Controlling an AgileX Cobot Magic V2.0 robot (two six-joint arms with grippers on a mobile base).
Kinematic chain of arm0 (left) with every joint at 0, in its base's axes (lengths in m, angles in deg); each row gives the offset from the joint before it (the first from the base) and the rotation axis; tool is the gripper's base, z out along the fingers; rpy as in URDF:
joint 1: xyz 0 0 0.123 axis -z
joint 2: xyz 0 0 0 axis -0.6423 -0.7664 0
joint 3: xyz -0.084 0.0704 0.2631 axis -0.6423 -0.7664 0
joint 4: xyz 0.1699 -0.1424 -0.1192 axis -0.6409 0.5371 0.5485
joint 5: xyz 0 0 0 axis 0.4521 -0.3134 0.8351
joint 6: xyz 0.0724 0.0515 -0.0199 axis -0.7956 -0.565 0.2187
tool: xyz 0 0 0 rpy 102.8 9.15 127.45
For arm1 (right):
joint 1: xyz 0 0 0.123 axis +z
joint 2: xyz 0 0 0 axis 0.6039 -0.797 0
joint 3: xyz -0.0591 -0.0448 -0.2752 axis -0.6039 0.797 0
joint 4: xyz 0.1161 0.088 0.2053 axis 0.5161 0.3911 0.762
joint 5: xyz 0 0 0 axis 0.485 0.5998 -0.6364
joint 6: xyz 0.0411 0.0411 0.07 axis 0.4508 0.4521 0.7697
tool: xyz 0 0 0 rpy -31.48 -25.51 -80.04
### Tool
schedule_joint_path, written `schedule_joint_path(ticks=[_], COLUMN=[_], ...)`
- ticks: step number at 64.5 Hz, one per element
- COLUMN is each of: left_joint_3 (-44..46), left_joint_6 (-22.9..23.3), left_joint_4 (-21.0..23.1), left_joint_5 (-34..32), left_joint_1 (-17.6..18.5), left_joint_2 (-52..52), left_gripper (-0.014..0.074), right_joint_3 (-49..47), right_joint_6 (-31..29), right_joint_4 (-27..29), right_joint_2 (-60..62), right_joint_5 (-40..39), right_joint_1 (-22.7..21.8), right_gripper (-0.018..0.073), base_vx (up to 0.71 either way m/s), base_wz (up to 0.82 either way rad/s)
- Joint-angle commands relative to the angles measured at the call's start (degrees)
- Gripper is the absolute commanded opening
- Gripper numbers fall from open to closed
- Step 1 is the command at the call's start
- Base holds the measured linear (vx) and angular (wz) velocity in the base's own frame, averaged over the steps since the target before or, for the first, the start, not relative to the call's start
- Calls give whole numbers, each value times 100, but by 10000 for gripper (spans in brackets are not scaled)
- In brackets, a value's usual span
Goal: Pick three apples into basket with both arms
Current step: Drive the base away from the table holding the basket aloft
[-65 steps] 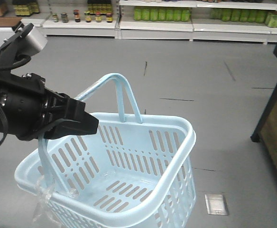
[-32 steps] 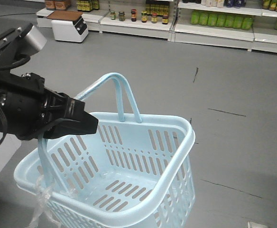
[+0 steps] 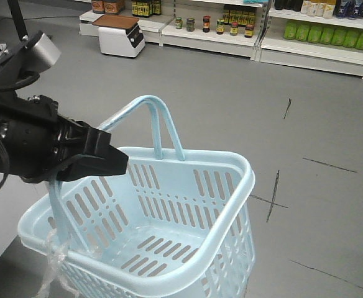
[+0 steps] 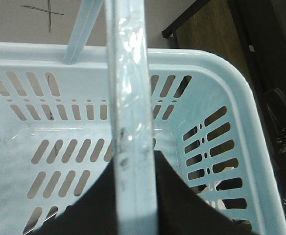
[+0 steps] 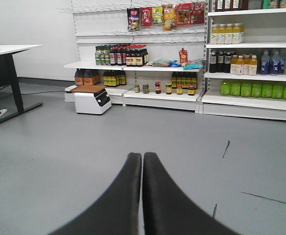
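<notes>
Carrying seems to be the step in hand: the left gripper (image 3: 114, 162) is clamping its dark fingers (image 4: 182, 205) around one hoop handle (image 4: 129, 98) of the pale blue basket (image 3: 247, 180). The basket is hanging tilted above the grey floor (image 3: 231, 87), with its open mouth facing up. Nothing is lying inside it, and the apples are not showing in any view, so by this judgement the picking is not yet begun. The right gripper (image 5: 142, 169) is pointing out toward the store shelves (image 5: 241, 46) with its two fingers pressed together and nothing between them. To do this step well, the left arm is probably needing a firm clamp on the middle of the handle, because the bar is looking smooth and glossy and could be slipping through the fingers if the basket is swinging. Slow, even travel and a level mouth are seeming wise, so that no apple is rolling out later. The right arm should be free for the fruit, opening only when an apple is near. As for writing, the shelves are carrying green bottles (image 5: 258, 89), dark jars (image 5: 128, 55) and coloured packets (image 5: 165, 13), but their labels are too small to be read. No brand is showing on the basket or on the white box (image 5: 91, 100) on the floor.
</notes>
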Motion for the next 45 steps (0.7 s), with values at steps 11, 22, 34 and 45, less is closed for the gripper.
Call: schedule_joint_path(ticks=[11, 22, 34, 45], left_joint_3=[173, 173, 173, 173], left_joint_6=[0, 0, 0, 0], left_joint_4=[319, 319, 319, 319], left_joint_5=[-348, -348, -348, -348], left_joint_1=[19, 19, 19, 19], left_joint_2=[137, 137, 137, 137], left_gripper=[-8, -8, -8, -8], right_joint_3=[80, 80, 80, 80], right_joint_6=[-29, -29, -29, -29], right_joint_4=[-45, -45, -45, -45], right_joint_2=[59, 59, 59, 59], right_joint_5=[-407, -407, -407, -407], right_joint_1=[-47, -47, -47, -47], right_gripper=[-4, -4, -4, -4], base_vx=[23, 24, 25, 26], base_wz=[-7, -19, -28, -34])
